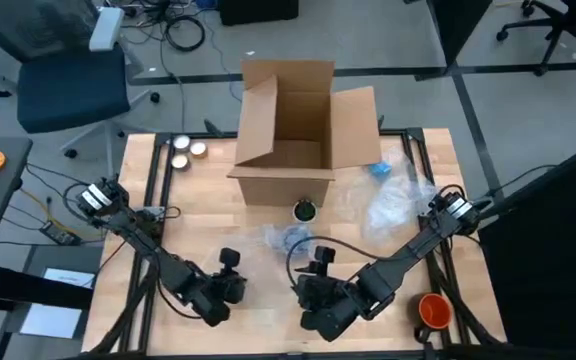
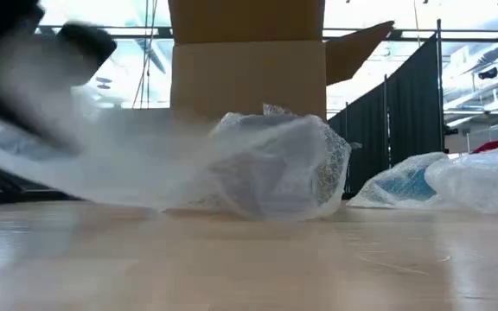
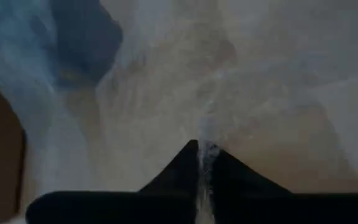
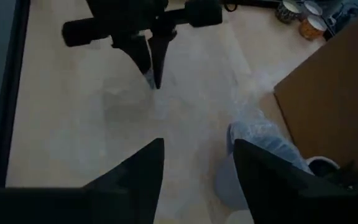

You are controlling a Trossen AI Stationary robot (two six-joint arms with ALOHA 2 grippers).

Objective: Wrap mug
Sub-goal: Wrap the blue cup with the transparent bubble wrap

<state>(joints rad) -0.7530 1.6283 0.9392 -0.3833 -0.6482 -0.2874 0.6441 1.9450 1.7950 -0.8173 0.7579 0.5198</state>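
While the left pincer (image 3: 199, 163) is clenched on the edge of the bubble wrap (image 2: 145, 164), the right pincer (image 4: 197, 165) hangs released beside the half-covered mug (image 2: 271, 177), which lies on the surface (image 2: 249, 259) before the cardboard box (image 1: 293, 125). I think the sheet should be pulled tight and low over the mug.

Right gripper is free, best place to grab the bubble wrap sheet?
Judging by the views: take the loose flat wrap beside the bundled mug, coming from above. The left gripper pinches its far edge; the right gripper hangs open over it.
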